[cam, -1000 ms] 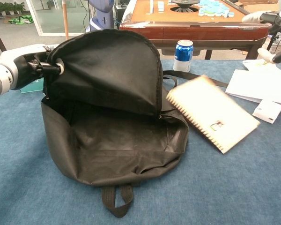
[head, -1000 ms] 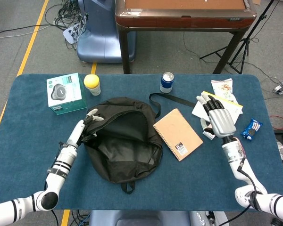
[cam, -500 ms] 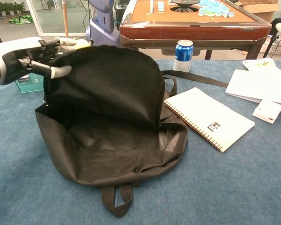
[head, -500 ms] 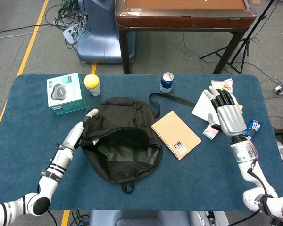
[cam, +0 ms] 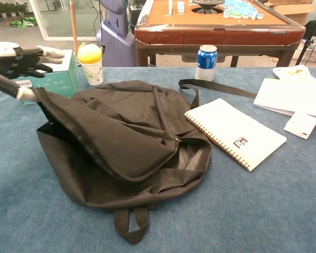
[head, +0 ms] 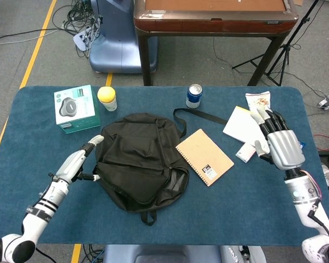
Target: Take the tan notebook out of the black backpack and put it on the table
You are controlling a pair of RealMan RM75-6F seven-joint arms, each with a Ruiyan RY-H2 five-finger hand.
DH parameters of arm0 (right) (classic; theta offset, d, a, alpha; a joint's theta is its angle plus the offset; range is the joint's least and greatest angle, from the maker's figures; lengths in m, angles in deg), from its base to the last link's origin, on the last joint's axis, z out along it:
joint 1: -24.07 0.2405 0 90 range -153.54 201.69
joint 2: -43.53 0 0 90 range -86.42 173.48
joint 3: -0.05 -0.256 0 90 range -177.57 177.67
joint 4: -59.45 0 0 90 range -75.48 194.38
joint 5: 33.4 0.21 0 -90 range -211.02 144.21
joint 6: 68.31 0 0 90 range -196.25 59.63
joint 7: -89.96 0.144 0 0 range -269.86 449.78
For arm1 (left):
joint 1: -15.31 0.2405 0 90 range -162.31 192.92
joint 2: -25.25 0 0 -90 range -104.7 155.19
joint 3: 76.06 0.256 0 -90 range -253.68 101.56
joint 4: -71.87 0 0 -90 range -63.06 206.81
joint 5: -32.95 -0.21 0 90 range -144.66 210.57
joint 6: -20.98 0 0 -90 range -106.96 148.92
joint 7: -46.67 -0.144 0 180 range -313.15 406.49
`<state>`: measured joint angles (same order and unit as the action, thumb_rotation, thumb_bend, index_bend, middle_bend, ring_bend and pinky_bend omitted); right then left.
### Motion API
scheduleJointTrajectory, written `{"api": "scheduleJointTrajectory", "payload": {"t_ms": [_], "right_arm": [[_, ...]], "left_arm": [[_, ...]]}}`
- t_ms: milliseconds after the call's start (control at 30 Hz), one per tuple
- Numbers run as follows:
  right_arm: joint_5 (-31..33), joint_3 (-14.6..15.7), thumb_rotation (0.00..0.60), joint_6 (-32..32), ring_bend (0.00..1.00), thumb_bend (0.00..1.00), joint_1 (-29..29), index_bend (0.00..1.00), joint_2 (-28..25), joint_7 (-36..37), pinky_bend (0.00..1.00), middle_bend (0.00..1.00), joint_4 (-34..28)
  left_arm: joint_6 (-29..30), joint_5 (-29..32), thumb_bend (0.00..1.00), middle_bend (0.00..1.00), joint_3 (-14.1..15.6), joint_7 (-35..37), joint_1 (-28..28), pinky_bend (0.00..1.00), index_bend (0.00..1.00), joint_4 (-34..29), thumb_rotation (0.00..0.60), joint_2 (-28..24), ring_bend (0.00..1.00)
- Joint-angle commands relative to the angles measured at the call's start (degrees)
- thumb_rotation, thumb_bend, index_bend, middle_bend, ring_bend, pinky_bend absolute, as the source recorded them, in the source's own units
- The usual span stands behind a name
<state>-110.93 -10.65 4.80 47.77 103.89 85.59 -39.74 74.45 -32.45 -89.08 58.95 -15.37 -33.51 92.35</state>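
The tan spiral notebook (head: 204, 156) (cam: 235, 132) lies flat on the blue table (head: 153, 216), just right of the black backpack (head: 138, 159) (cam: 116, 142). The backpack's flap lies partly down over its opening, and its strap trails toward the can. My left hand (head: 77, 163) (cam: 15, 64) is at the bag's left edge with fingers stretched out and apart; its thumb touches the flap's corner, and it holds nothing. My right hand (head: 279, 143) hovers over the table's right side with fingers spread, holding nothing. It does not show in the chest view.
A teal box (head: 76, 108) and a yellow-lidded cup (head: 107, 98) stand at the back left. A blue can (head: 193, 95) stands behind the notebook. White papers (head: 240, 121), a small white box (head: 243, 152) and a snack bag (head: 259, 100) lie near the right hand. A wooden table (head: 214, 16) stands behind.
The left hand let the lifted flap drop and drew back to the left; the backpack now lies partly open. The right hand moved further right, away from the notebook, which has come to lie flat on the table.
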Motion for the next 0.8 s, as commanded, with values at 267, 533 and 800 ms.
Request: {"api": "scheduleJointTrajectory", "payload": {"t_ms": [267,533,800], "right_arm": [[-4.0,4.2,0.600,2.9,0.01,0.56,-4.8,0.01,-3.6,0.8,0.10,0.07,-2.5],[-8.5,7.7,0.600,5.9,0.21,0.56,-8.7,0.28,-4.0,3.5,0.29,0.29,-1.7],[-12.0,10.4,0.600,9.8,0.38,0.56,-12.7,0.49,-3.0,5.8,0.45,0.43,0.2]], "left_arm": [[4.8,-1.6,0.24,0.00,2.6,-1.3,4.2,0.00,0.00,-2.1,0.600,-5.0,0.00],[13.1,-3.0,0.24,0.00,2.0,1.2,8.2,0.00,0.01,3.8,0.600,-2.7,0.00],[22.8,-8.3,0.24,0.00,4.3,-2.6,12.9,0.00,0.09,10.9,0.600,-0.3,0.00]]}}
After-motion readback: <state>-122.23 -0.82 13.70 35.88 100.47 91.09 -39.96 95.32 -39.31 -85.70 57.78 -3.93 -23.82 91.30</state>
